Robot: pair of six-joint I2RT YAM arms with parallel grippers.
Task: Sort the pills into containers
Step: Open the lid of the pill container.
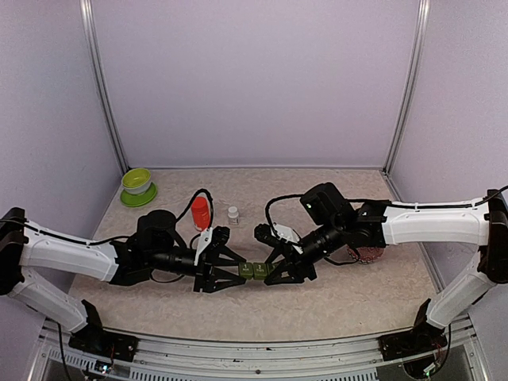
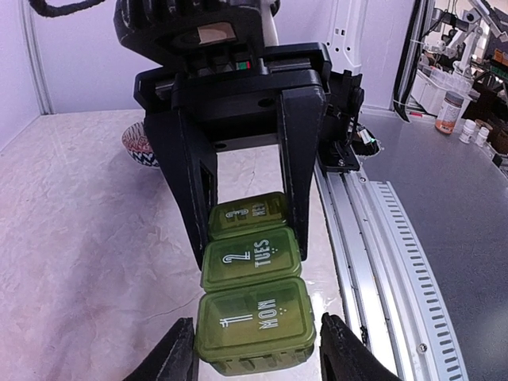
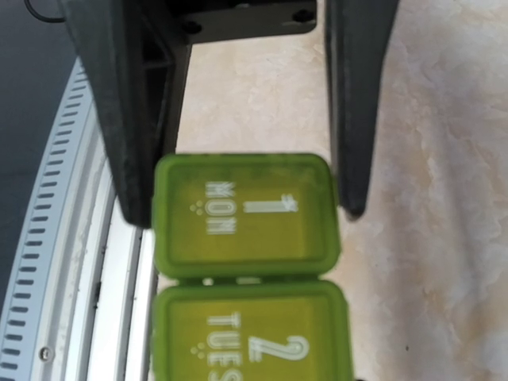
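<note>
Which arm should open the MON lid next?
Probably left: the left tool flanks the MON box, while the right tool grips the third box, steadying the containers.

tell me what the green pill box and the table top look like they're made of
Pill box: looks like translucent green plastic, glossy; light shines through the lids and white day names are printed on them.
Table top: beige marble pattern with a soft sheen; faint creases suggest a printed vinyl sheet or laminate rather than stone.

Pale lilac walls (image 1: 254,79) enclose a beige marbled tabletop (image 1: 357,294) framed by metal posts (image 1: 103,87).
</note>
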